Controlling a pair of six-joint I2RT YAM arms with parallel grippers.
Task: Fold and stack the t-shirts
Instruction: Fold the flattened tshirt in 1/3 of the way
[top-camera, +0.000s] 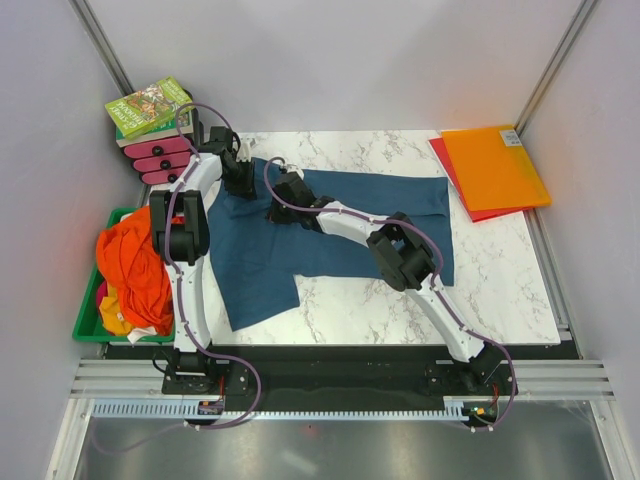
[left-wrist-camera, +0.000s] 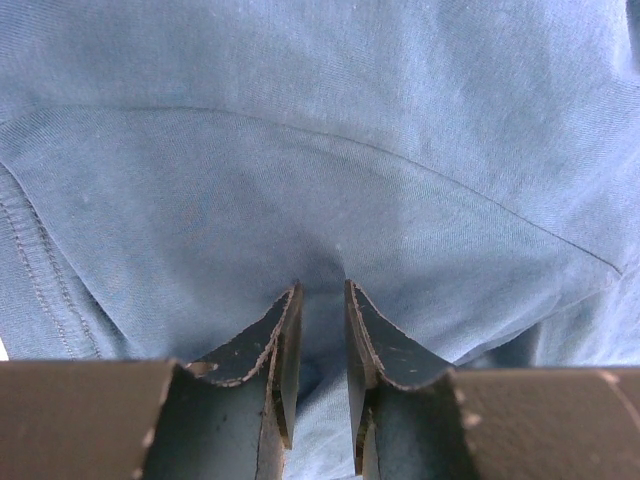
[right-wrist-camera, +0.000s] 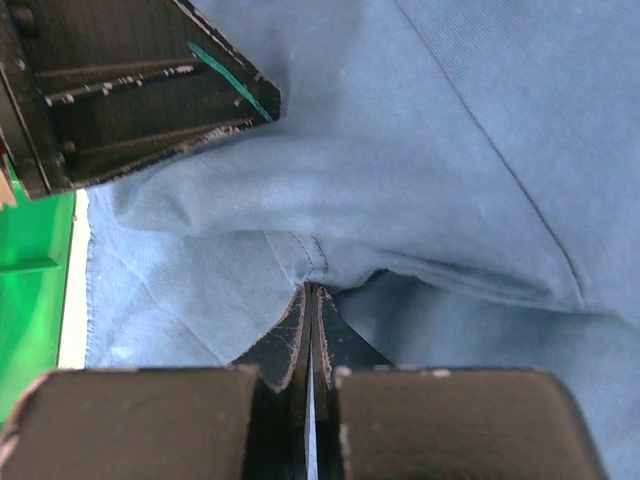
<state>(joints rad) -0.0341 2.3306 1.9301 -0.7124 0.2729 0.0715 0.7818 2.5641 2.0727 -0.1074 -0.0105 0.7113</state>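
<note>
A dark teal-blue t-shirt lies spread across the marble table. It fills the left wrist view and the right wrist view. Both grippers are at its upper left part, close together. My left gripper stands narrowly apart just above the shirt with nothing held between its fingers. My right gripper is shut on a stitched fold of the shirt. Orange t-shirts with bits of yellow and red lie heaped in a green bin at the left.
Orange and red plastic folders lie at the table's back right corner. A stack of books on pink boxes stands at the back left. The left gripper's body shows at the top left of the right wrist view.
</note>
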